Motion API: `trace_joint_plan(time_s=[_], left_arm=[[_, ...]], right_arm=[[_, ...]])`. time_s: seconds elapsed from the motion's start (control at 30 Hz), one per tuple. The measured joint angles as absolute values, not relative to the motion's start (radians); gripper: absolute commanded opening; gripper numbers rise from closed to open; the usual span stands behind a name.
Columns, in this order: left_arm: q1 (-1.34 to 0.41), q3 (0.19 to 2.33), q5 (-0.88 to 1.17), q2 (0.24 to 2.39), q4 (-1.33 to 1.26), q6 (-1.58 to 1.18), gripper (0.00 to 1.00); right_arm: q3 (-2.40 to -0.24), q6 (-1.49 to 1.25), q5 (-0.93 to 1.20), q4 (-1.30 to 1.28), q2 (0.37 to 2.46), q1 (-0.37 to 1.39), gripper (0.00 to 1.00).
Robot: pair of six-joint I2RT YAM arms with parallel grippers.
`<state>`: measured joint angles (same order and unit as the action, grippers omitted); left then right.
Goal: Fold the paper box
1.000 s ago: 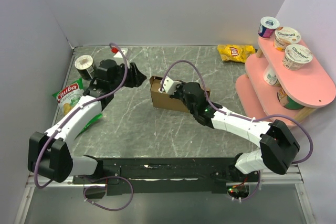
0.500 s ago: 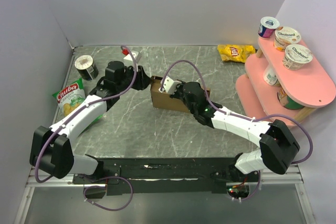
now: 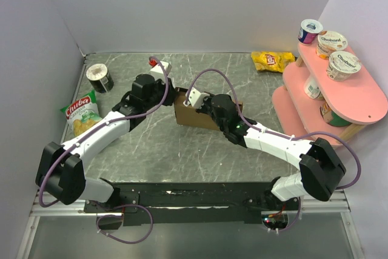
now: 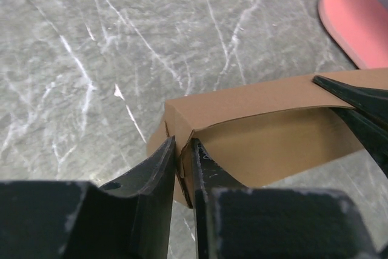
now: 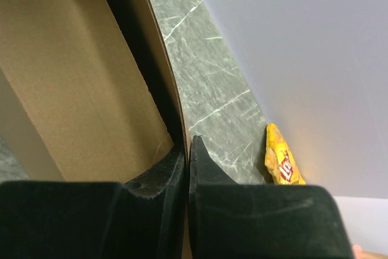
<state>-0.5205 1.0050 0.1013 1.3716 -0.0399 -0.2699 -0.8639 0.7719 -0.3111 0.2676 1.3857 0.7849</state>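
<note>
The paper box [image 3: 189, 116], plain brown cardboard and partly formed with an open top, stands mid-table. My left gripper [image 3: 171, 94] is at its left end. In the left wrist view the box [image 4: 267, 131] has its corner edge pinched between the jaws of the left gripper [image 4: 182, 147]. My right gripper [image 3: 204, 106] reaches in from the right and above. The right wrist view shows the right gripper [image 5: 187, 145] shut on a thin upright wall of the box [image 5: 66, 89]. A black fingertip [image 4: 357, 104] of the right gripper shows partway along the box's long edge in the left wrist view.
A yellow Lay's bag [image 3: 273, 60] lies at the back; it also shows in the right wrist view [image 5: 280, 162]. A pink three-tier shelf [image 3: 357, 98] with yogurt cups stands at the right. A green Chiuba bag [image 3: 82, 113] and a dark can [image 3: 98, 77] sit at the left.
My left arm has swung right from near the can to the box's left end, and its jaws have closed onto the cardboard corner. The right arm and the box have stayed put.
</note>
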Motion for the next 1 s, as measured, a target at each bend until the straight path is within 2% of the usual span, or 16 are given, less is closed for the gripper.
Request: trace_joint_plan(time_s=[0.13, 0.37, 0.5, 1.0], left_arm=[[-0.549, 1.005, 0.025, 1.372, -0.042, -0.266, 0.23], [-0.58, 1.005, -0.06, 1.372, -0.05, -0.239, 0.07], [-0.617, 1.007, -0.133, 1.373, -0.053, -0.204, 0.02], [-0.693, 1.002, -0.3, 1.383, -0.077, -0.176, 0.01]], right_arm=[[-0.864, 0.771, -0.311, 0.268, 1.386, 0.785, 0.06], [-0.866, 0.771, -0.311, 0.268, 1.39, 0.785, 0.06], [-0.866, 0.77, -0.313, 0.268, 1.39, 0.785, 0.06], [-0.866, 0.76, -0.319, 0.27, 1.39, 0.785, 0.06]])
